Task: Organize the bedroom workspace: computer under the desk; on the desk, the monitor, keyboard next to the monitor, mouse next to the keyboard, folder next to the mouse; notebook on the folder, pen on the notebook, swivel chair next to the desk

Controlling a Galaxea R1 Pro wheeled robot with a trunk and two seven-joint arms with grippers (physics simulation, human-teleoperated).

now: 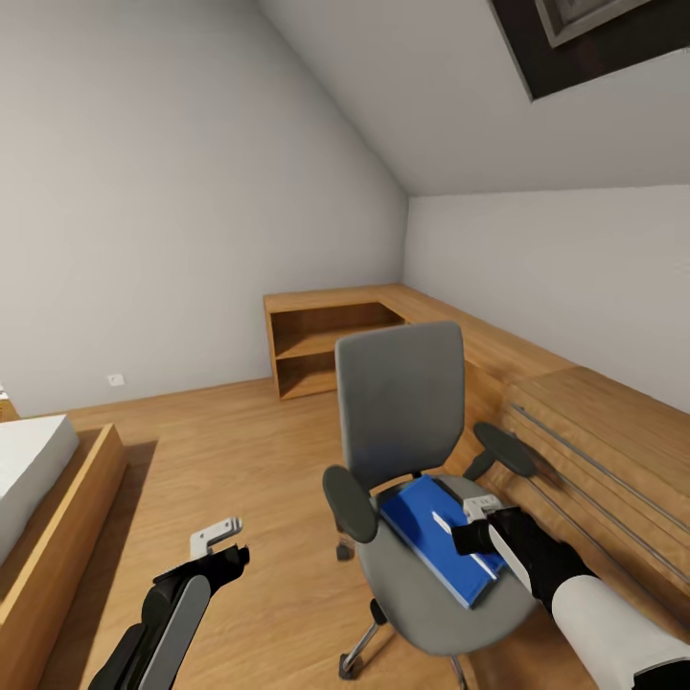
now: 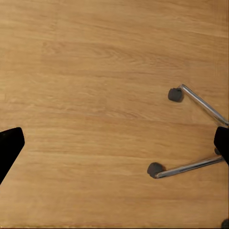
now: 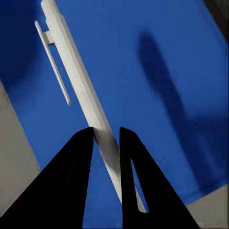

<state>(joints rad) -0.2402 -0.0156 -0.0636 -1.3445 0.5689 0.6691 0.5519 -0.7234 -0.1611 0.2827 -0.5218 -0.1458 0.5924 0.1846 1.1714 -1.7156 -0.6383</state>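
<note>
Right gripper (image 3: 106, 136): two black fingers (image 3: 71, 181) narrowed onto the pen, one on each side of its barrel, the tips holding it; the gripper is lowered over the swivel chair's seat.
Pen (image 3: 81, 90): a thin white stick with a pocket clip, held above the blue cover; its lower barrel passes between the right fingers, and its clipped end extends well beyond their tips. In the head view the pen (image 1: 447, 526) is just ahead of the right gripper (image 1: 479, 513).
Blue folder or notebook (image 1: 436, 537): flat on the seat, directly beneath the right fingers and the pen; whether it is one item or two stacked cannot be told.
Swivel chair (image 1: 398, 407): grey seat and back, black armrests, chrome star base on castors; it stands on the wood floor (image 1: 240, 450) beside a low light-wood cabinet (image 1: 585, 450).
Left gripper (image 1: 222, 541): fingers spread, nothing between them, held over bare floor well apart from the seat.
Left fingers (image 2: 9, 148): black tips at the two edges of the wrist view; beyond them, two chrome chair legs (image 2: 191, 167) with dark castors.
Bed (image 1: 38, 479): a wood-framed corner, on the far side of the left fingers from the chair.
</note>
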